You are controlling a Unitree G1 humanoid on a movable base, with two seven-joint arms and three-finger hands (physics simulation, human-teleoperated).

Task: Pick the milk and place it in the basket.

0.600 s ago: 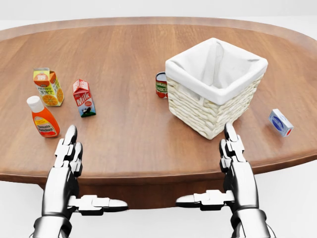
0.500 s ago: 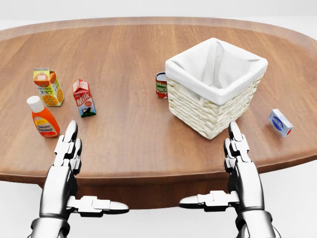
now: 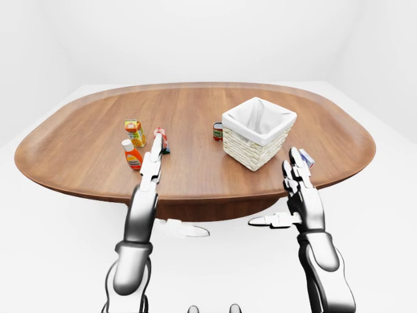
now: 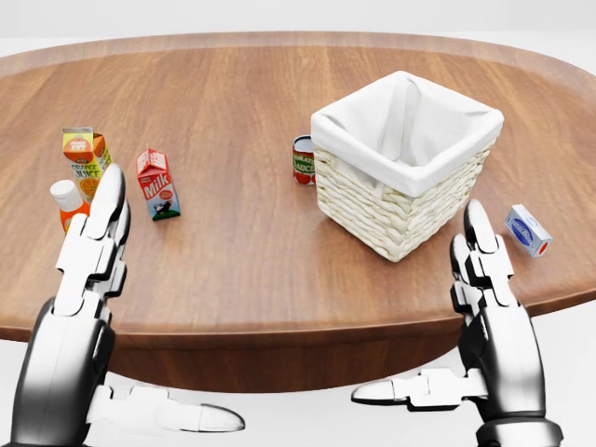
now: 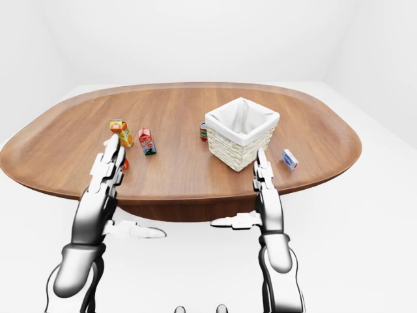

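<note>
Clearly nothing of the task is done yet: the milk carton (image 4: 158, 183) stands upright on the tabletop (image 4: 242, 270), untouched, and the basket (image 4: 402, 158) shows only its white lining. In the head view the left hand (image 4: 88, 256) is spread wide with fingers straight and thumb out to the side, holding nothing; the carton sits just up and to the right of its fingertips, near but apart. The right hand (image 4: 489, 298) is likewise flat and empty, with the basket up and to its left. Reaching, grasping, carrying across and releasing all remain, by my reading.
</note>
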